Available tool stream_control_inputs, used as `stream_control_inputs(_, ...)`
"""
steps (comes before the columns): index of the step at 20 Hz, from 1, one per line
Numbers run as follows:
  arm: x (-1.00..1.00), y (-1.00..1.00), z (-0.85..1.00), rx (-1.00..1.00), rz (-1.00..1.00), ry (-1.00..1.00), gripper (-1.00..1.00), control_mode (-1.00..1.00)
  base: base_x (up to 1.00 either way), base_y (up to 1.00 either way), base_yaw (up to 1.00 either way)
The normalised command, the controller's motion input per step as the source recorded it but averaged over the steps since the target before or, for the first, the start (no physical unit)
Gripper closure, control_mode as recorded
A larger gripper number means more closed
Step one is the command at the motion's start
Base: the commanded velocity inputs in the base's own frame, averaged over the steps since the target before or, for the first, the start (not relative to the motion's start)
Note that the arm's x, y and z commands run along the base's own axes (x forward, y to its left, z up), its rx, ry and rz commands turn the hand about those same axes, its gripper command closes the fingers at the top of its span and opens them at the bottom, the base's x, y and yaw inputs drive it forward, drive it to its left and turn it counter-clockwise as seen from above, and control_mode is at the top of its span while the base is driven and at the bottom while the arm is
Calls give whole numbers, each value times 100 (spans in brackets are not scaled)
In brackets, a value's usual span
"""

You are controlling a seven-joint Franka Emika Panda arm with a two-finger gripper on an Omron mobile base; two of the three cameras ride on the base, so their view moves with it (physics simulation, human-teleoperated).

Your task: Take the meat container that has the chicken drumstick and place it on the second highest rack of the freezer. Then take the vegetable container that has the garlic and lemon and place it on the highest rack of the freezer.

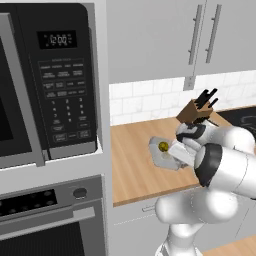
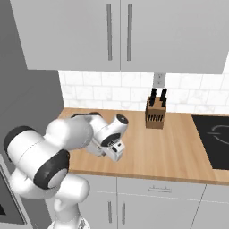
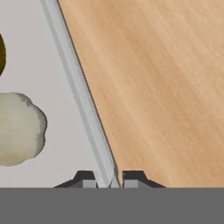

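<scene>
the white arm is folded low and reaches forward over the wooden desk (image 2: 170, 147), its wrist bent downward so that the gripper (image 3: 107, 180) is brought to the near rim of the vegetable container (image 1: 156, 152). in the hand view the two dark fingertips (image 3: 84, 178) are seen set on either side of the container's thin raised wall, one inside and one outside, the jaws narrowly parted around that rim; whether the wall is actually pinched cannot be told. the container is a shallow pale-grey tray lying flat on the desk, left of a wooden knife block (image 1: 194, 111) that stands against the white tiled wall (image 2: 112, 91). grey cabinets (image 2: 134, 31) are hung above, a black cooktop (image 2: 214, 138) is set into the desk at the right, and a microwave (image 1: 50, 80) is stacked over an oven (image 1: 45, 215) at the left. inside the tray the off-white, lumpy garlic (image 3: 19, 129) is seen just beside the yellow-olive lemon (image 1: 163, 146), the two apart from the gripped wall.
</scene>
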Motion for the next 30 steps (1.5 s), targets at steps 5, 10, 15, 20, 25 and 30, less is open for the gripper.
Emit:
stream_control_inputs(5,-53,34,69,-1,1,-31,100,-100,0,0,0)
stream_control_inputs(10,-60,12,67,-14,2,-19,100,-100,0,0,0)
stream_control_inputs(15,-76,-4,73,-28,2,-2,100,-100,0,0,0)
stream_control_inputs(20,-81,-16,89,-28,1,-2,100,-100,0,0,0)
stream_control_inputs(25,-94,-12,98,-21,3,-3,100,-100,0,0,0)
stream_control_inputs(30,-84,-12,85,-13,6,-2,100,-100,0,0,0)
